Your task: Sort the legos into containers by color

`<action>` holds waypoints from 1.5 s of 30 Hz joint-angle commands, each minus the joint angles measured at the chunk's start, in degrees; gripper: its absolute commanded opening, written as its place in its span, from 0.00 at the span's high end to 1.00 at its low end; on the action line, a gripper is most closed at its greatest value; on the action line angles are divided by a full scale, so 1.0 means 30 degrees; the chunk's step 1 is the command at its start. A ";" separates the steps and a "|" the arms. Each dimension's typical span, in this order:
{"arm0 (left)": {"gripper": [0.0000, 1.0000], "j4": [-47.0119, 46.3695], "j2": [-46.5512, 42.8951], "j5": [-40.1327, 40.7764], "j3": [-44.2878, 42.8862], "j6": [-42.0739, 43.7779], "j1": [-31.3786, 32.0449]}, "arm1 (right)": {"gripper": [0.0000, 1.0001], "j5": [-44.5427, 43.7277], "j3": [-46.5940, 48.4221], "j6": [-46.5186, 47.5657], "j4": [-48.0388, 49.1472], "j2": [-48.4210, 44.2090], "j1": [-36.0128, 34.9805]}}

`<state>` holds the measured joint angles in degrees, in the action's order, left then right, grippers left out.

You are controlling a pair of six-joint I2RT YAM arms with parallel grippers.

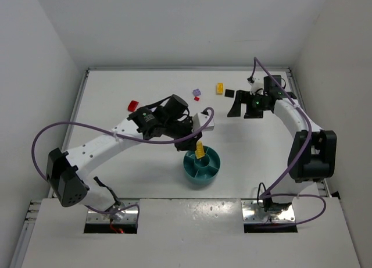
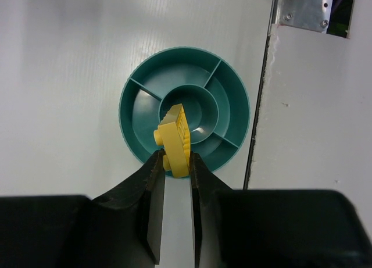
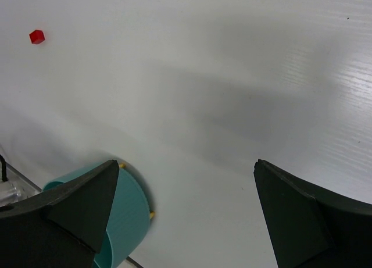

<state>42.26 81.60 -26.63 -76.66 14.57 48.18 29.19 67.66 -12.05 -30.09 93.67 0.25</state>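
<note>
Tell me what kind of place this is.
Probably a lab robot cell: plain white walls box in a white table, left arm and right arm bolted at its edge, legos and a teal dish laid out.

Robotics laboratory test cell. Evidence: plain white walls [image 1: 40,53] boxing in a white table [image 1: 116,93] on three sides; two slim white-and-black robot arms, the left arm [image 1: 99,145] and the right arm [image 1: 290,114], fixed side by side at bare metal base plates [image 1: 110,220] set into cut-outs along the near edge; purple cables [image 1: 55,128] looping loose from the bases up to the wrists; screw heads showing on one such plate in the left wrist view. Trial props: one round teal dish [image 1: 187,166] with wedge sections, a yellow lego [image 2: 174,139] pinched in the left hand [image 2: 174,162] above it, a few tiny coloured legos [image 1: 220,88] loose on the far table.
</note>
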 commanded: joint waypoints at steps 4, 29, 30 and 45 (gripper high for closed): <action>1.00 0.0005 0.0307 0.0264 -0.0344 0.0418 0.0490 | 0.00 0.0670 0.0768 -0.0171 0.0361 0.0184 0.0092; 1.00 -0.0522 0.1627 0.0089 0.0008 0.0418 0.1283 | 0.00 0.0495 0.0592 0.0004 0.0361 0.0359 0.0092; 1.00 -0.0522 0.1627 0.0088 0.0211 0.0418 0.1283 | 0.00 0.0495 0.0592 0.0004 0.0361 0.0359 0.0092; 1.00 -0.0874 0.2682 0.0294 0.0388 0.0242 0.1283 | 0.00 0.0495 0.0592 0.0004 0.0361 0.0359 0.0092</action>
<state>41.01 90.19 -25.17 -75.46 14.96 51.31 30.09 67.66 -12.03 -30.09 94.70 0.25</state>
